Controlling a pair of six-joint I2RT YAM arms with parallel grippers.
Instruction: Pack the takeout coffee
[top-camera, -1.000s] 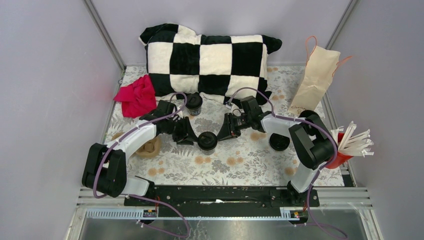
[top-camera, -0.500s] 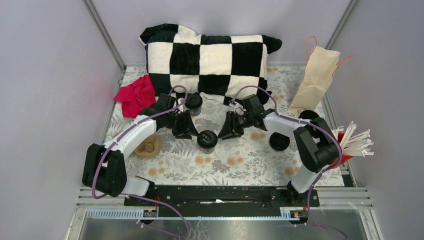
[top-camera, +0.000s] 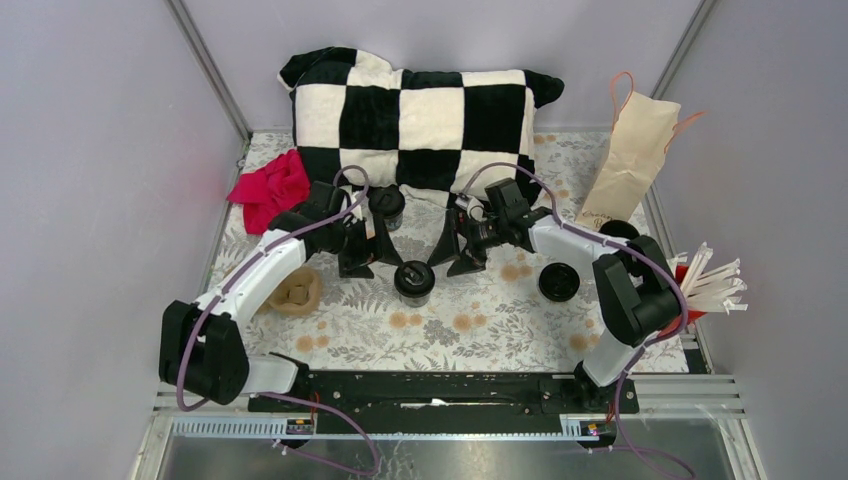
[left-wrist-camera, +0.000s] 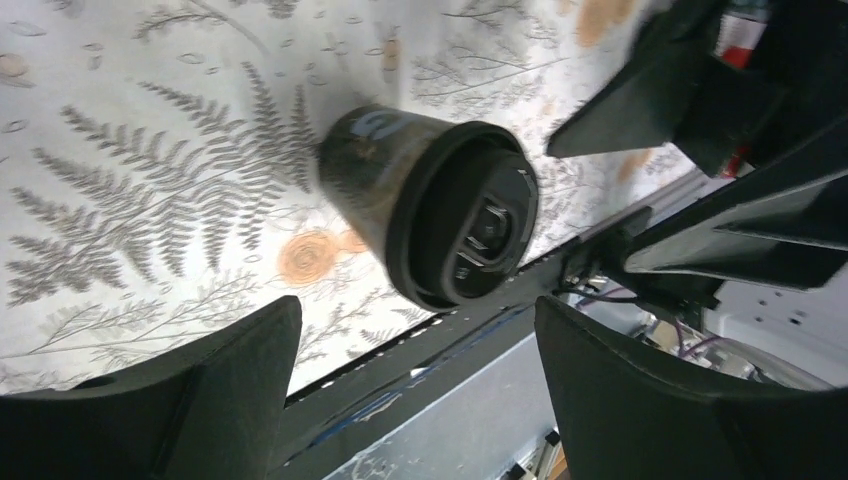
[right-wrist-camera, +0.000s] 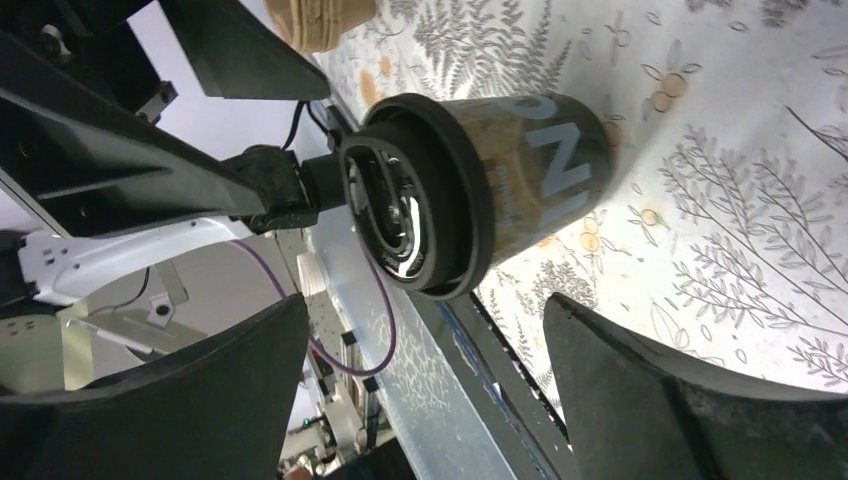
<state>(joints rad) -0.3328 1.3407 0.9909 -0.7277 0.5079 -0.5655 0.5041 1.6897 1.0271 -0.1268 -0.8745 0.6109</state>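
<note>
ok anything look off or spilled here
No spill shows. The coffee cup in the middle stands upright, lid on, untouched between the left fingers and right fingers, both open. No oddity either: the paper bag stands upright near the right wall, opened out.

Overhead view: bright, even, diffuse light and sharp focus, with only faint soft shadows on the tablecloth (top-camera: 470, 335) around the lidded cup (top-camera: 414, 281). Wrist views: that cup is slightly smeared from the left, its lid shows glare from the right, and the fingers (left-wrist-camera: 190, 400) below it are dark and soft-edged.
</note>
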